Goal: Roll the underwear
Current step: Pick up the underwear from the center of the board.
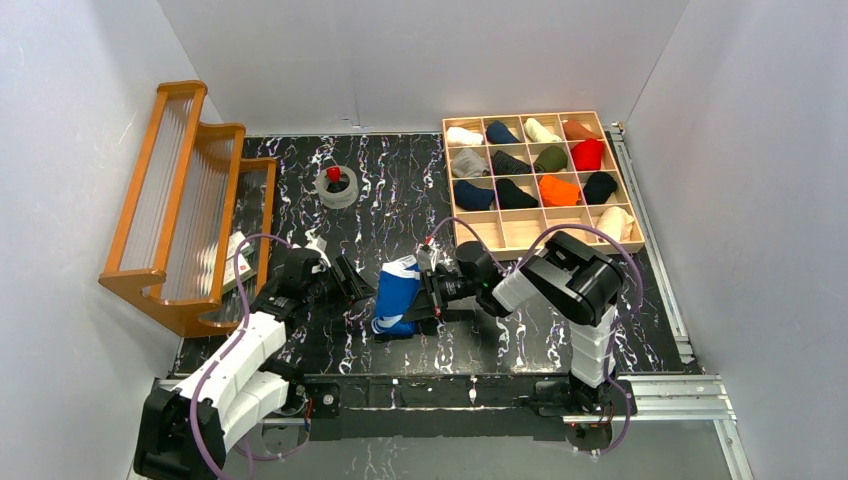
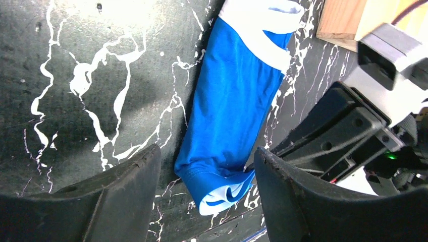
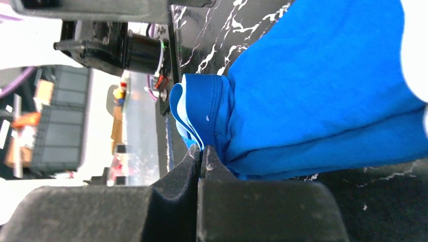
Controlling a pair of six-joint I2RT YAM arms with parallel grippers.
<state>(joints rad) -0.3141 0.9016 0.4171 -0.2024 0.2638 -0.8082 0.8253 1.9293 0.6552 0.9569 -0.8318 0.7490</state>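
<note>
Soft matt cloth underwear [image 2: 234,106] on a glossy marbled table [image 2: 65,126].

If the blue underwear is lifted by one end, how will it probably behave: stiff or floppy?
Probably floppy: the blue underwear lies folded with soft creases, so its free end would likely droop. The fabric looks thin, so it is probably light. As it is a loose fold, it may open up when pushed.

blue underwear [image 1: 395,290], long fold, btwn left gripper [image 1: 361,285] & right gripper [image 1: 426,300]
</note>
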